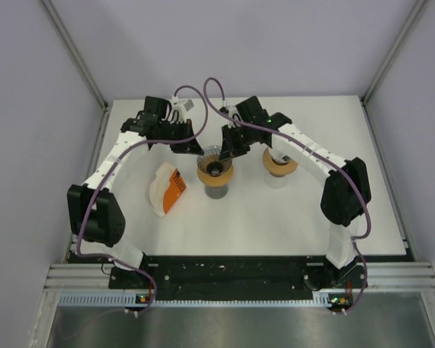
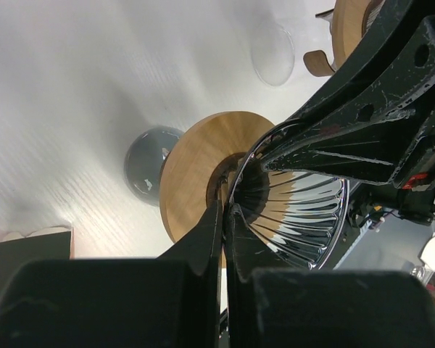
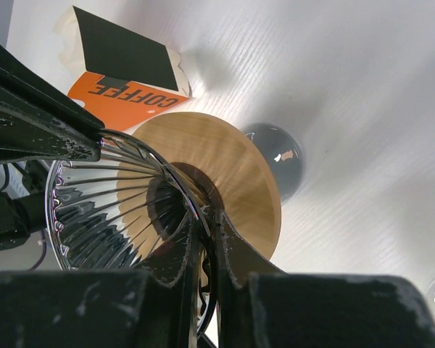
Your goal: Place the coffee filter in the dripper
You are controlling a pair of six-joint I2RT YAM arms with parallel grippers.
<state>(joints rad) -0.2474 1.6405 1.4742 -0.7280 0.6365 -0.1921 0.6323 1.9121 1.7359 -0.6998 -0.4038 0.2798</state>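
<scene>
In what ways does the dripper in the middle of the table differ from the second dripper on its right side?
The middle dripper is pinched at its rim by the left gripper and the right gripper; no gripper holds the right-hand dripper. The middle dripper sits on a dark base, the right-hand dripper on what looks like a clear base. Both have a wooden collar.

Both arms bend inward toward the far middle, the left gripper [image 2: 225,212] and right gripper [image 3: 206,217] facing, each pinched closed.
</scene>
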